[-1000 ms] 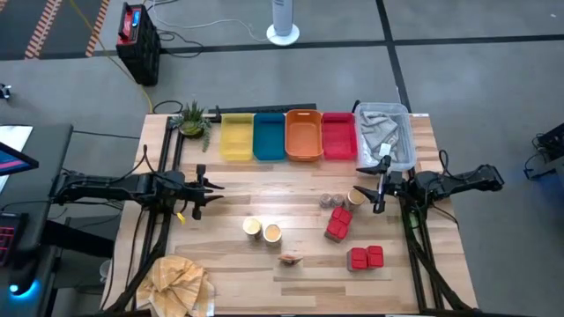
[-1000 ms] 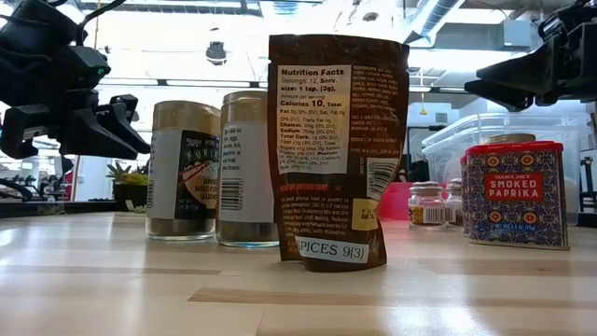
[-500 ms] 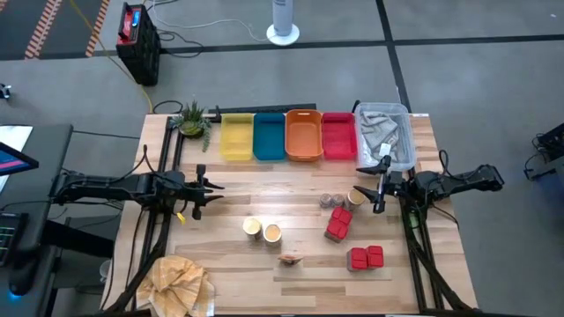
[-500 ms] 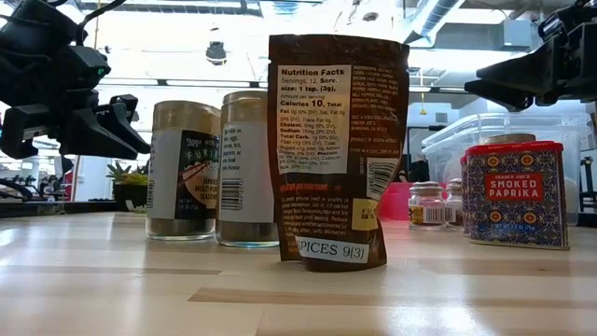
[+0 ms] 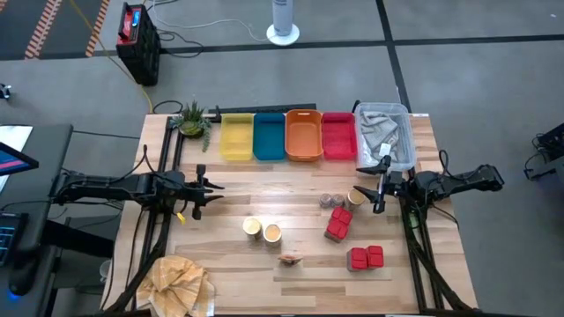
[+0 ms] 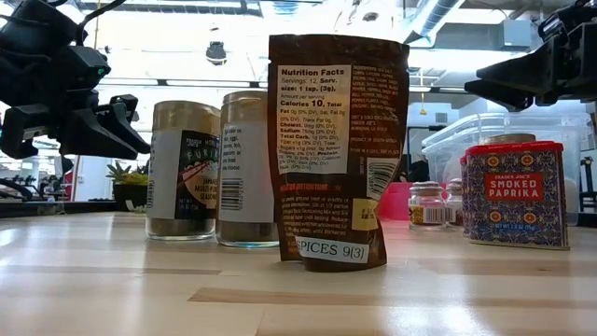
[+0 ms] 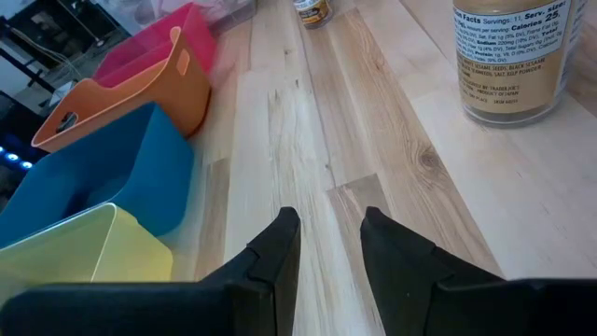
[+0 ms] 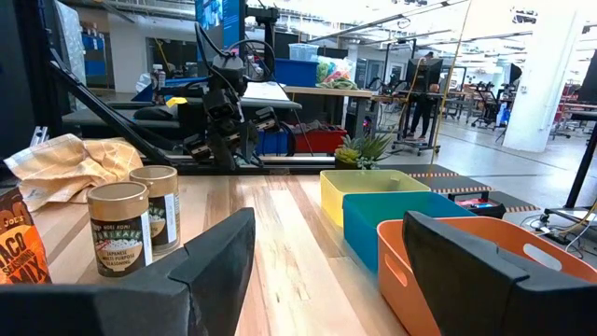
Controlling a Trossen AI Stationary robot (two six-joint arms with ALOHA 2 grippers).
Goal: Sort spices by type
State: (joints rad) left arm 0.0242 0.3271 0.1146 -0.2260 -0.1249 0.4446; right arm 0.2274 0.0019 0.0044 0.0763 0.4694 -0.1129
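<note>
High view: the spices stand loose on the bare wooden table (image 5: 229,202), none yet in the yellow tray (image 5: 235,137), blue tray (image 5: 269,136), orange tray (image 5: 302,135) or red tray (image 5: 338,136) ranged along the far edge. Two round tubs (image 5: 262,230) sit side by side near the table's middle; the dark-tan packet (image 5: 292,258) stands just nearer the front edge; four red paprika tins (image 5: 338,223) lie to the right, in two touching pairs; small jars (image 5: 333,201) cluster just beside the right gripper (image 5: 381,187). The left gripper (image 5: 201,186) hangs above the left side of the table, well apart from every container, its fingers (image 7: 280,245) a narrow gap apart and holding nothing; the right gripper's fingers (image 8: 219,257) are wider apart, also empty. Handling, as a judgement: the tins look rigid and flat-sided, so opposed flat faces should give a secure pinch; the tubs appear stiff but smooth-walled and could roll or slip, favouring a grasp across the body at mid-height; the jars, probably glass, are small, easily toppled and best taken around the body; the packet is soft and light, likely to buckle, so its upper edge is the better hold.
</note>
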